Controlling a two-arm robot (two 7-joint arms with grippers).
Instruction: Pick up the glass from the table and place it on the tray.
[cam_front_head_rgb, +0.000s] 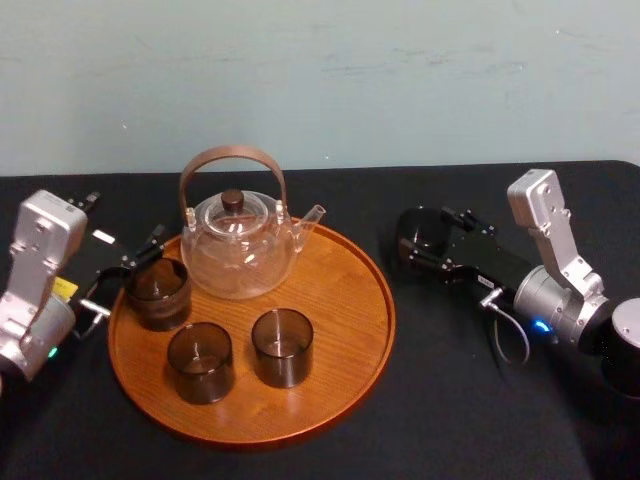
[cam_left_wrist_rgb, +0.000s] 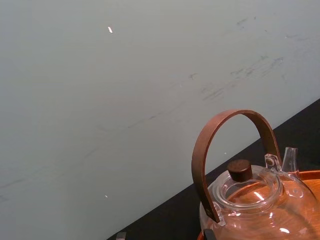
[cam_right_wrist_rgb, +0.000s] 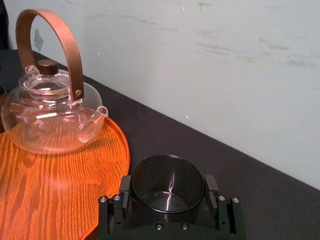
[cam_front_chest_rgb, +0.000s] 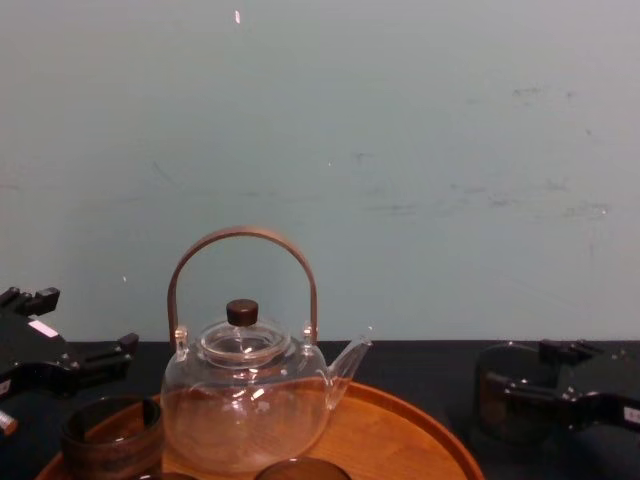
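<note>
Black surface (cam_front_head_rgb: 480, 400), pale wall (cam_front_head_rgb: 400, 80) behind. Tray (cam_front_head_rgb: 345, 300) sits centre with the teapot (cam_front_head_rgb: 238, 245) at its back and three dark glasses already on it: back-left (cam_front_head_rgb: 158, 292), front-left (cam_front_head_rgb: 200, 362), front-middle (cam_front_head_rgb: 282, 346).

The glass (cam_right_wrist_rgb: 168, 175) to be moved is off the tray, on the robot's right, just beyond the rim. Right gripper (cam_front_head_rgb: 410, 240) has it: fingers (cam_right_wrist_rgb: 125, 186) clamped on opposite sides of its wall, high on the body. Can't tell whether it has left the surface yet.

Left gripper (cam_front_head_rgb: 130, 270) sits at the tray's left edge beside the back-left glass, fingers apart, not holding anything. It looks idle for this step.

Judgement on doing the carry well:
- Grip looks centred, no need to regrip. Smooth glass, so hold firm and move slowly.
- Lift straight up first, enough for the base to clear the raised rim. Dragging sideways would catch it.
- Keep the glass upright while crossing to the robot's left.
- Aim for the bare wood on the tray's right side.
- Stay clear of the spout (cam_front_head_rgb: 315, 215) and the front-middle glass.
- Lower until the base seats flat, then spread the fingers and back out along the approach line.
</note>
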